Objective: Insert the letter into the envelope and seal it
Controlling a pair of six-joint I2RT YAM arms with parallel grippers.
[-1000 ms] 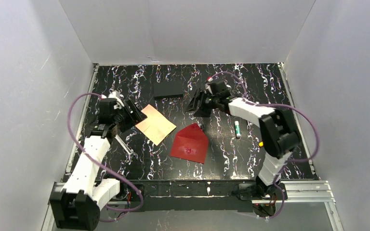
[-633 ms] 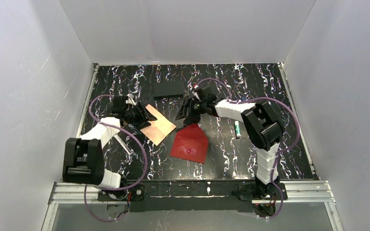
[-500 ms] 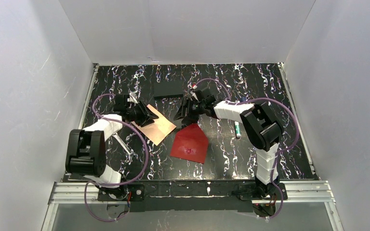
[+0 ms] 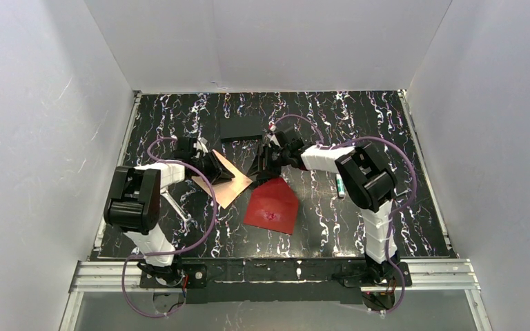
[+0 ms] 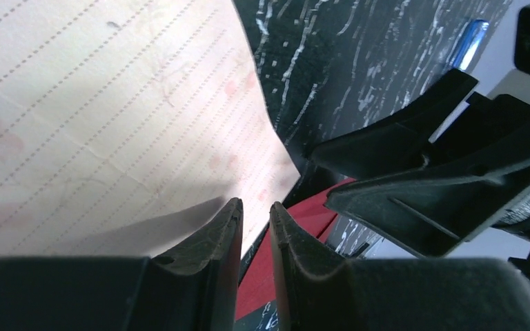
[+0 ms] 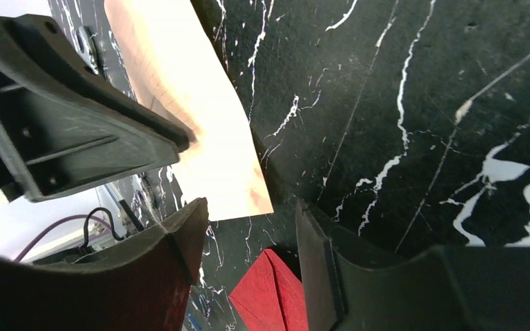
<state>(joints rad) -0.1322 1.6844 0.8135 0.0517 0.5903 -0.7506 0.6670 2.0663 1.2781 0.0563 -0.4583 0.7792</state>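
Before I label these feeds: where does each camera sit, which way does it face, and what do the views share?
Top external: above and behind the bases, looking down on the table; left arm and right arm both show.
Left wrist: low over the letter, facing the right gripper; left gripper at the bottom edge.
Right wrist: facing down at the table and the letter; right gripper at the bottom edge, left gripper opposite.
Shared: both wrist views show the letter and the envelope, a red corner.
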